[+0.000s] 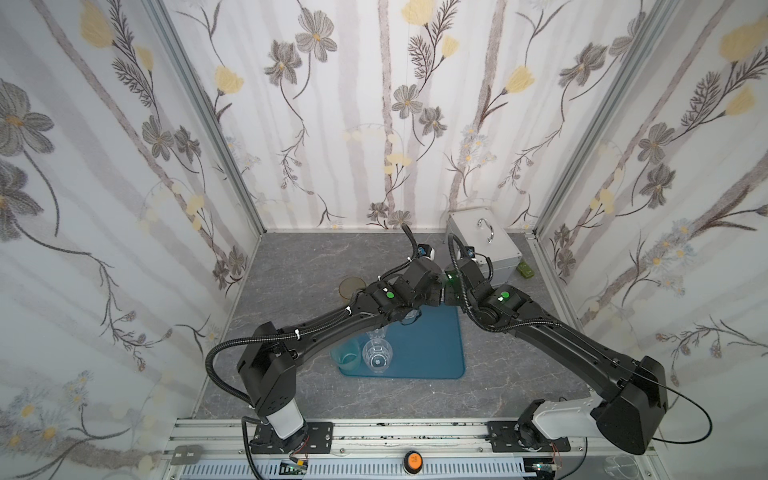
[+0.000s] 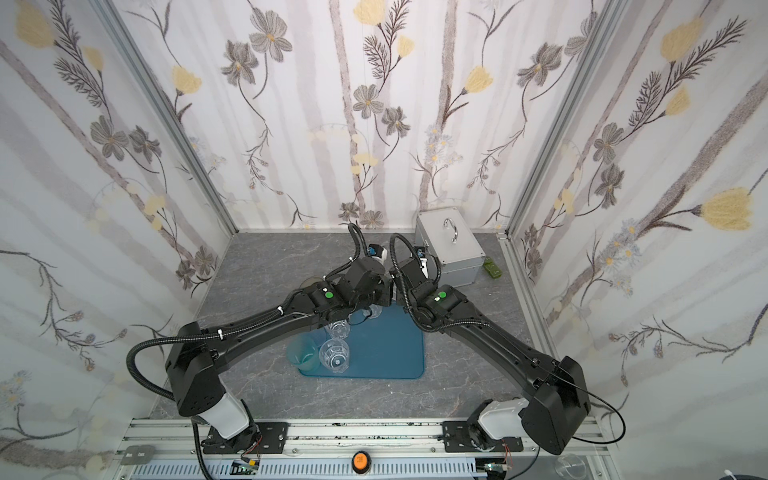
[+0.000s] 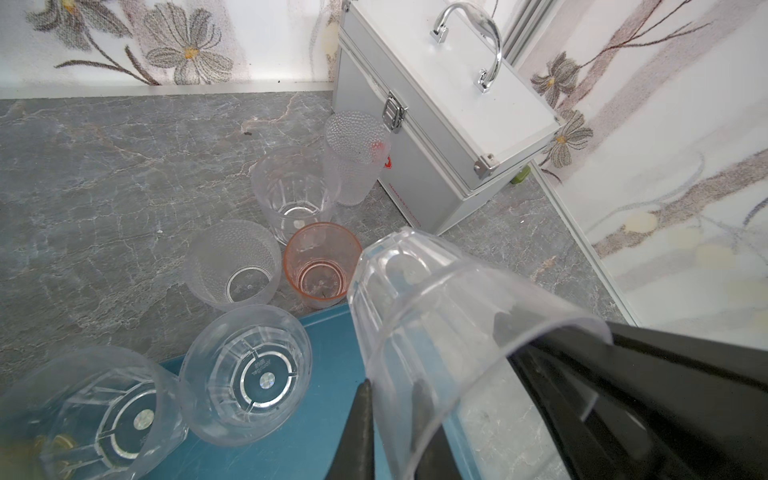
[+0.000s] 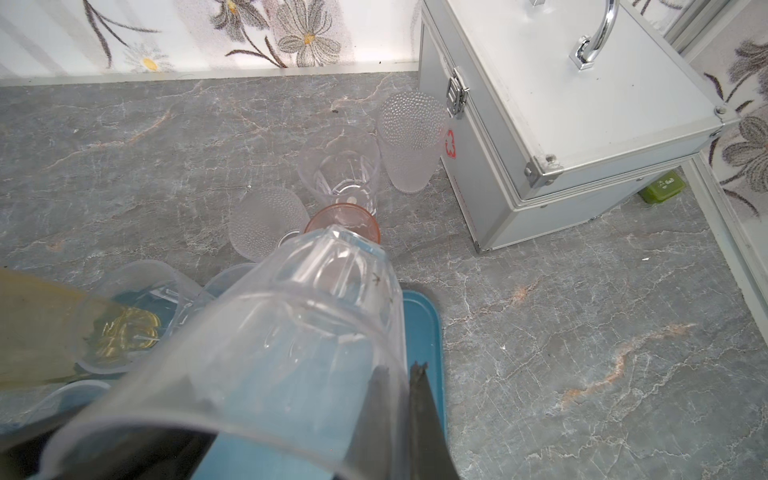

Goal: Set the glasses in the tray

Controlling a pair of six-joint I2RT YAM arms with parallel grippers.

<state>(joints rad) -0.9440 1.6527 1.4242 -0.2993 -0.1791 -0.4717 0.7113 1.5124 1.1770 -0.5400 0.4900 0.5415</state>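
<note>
Over the far edge of the tray (image 4: 422, 340), the right tool (image 4: 400, 370) is pinching the rim of the tilted clear glass (image 4: 316, 316). The left tool (image 3: 392, 386) is straddling that rim narrowly; whether it is gripping I cannot tell. Beyond, a pink glass (image 3: 322, 266) is standing on the counter (image 3: 104, 187).

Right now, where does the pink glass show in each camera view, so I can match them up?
Both top views: not visible.
Left wrist: the pink glass stands on the table just off the tray's edge, beside a dimpled glass.
Right wrist: only its rim shows behind the held clear glass.
Shared landmark: the silver case, in all four views.
</note>
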